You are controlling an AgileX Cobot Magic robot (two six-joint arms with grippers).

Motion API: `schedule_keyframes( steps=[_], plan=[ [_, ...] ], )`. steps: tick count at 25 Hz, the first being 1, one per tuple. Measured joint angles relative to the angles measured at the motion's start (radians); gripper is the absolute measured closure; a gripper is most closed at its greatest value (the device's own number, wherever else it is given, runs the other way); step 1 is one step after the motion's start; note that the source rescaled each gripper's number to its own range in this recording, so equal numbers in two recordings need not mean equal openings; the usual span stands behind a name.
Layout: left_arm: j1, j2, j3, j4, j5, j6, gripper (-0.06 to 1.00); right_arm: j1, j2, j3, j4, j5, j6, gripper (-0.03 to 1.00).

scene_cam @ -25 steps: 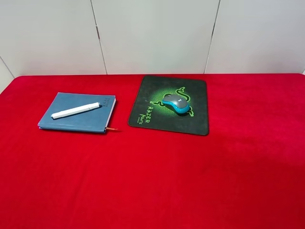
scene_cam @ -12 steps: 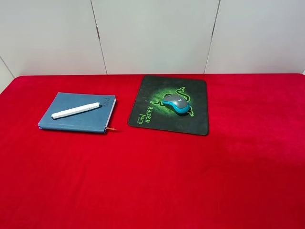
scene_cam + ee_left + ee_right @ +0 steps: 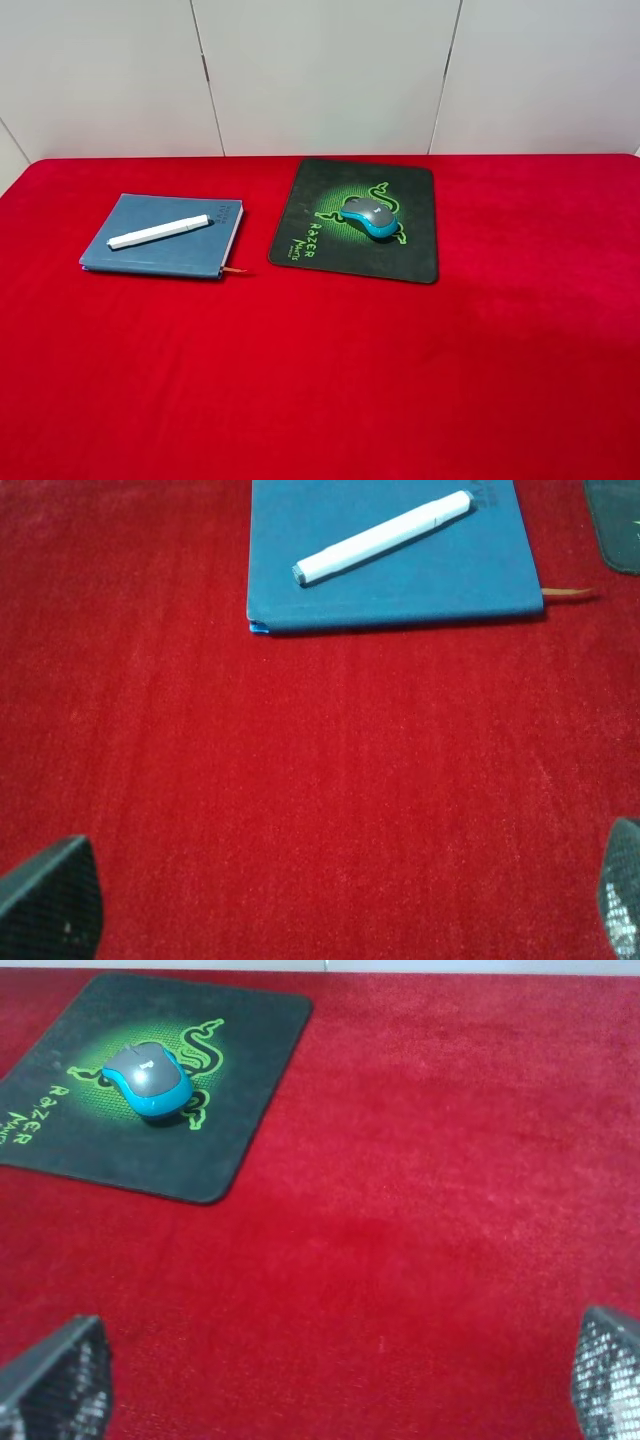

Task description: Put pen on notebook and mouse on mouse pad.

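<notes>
One pen on one notebook, one mouse on one mouse pad — both grippers spread wide, empty.

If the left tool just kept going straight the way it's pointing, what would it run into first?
Probably bare red cloth first; beyond that lies the near edge of the notebook with the pen on it. The left tool stands open and empty; its height is unclear.

On the worktop, the notebook lies to the left and the mouse pad just to its right, the two near but apart. The pen rests slantwise on the notebook, and the mouse sits near the middle of the mouse pad.
</notes>
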Motion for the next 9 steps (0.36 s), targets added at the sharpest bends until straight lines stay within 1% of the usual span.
schedule_keyframes(
  steps=[9],
  plan=[
    [0.0,0.0,0.0,0.0,0.0,0.0,-0.06,0.0,0.0,0.0,0.0,0.0,0.0,-0.03]
  ],
)
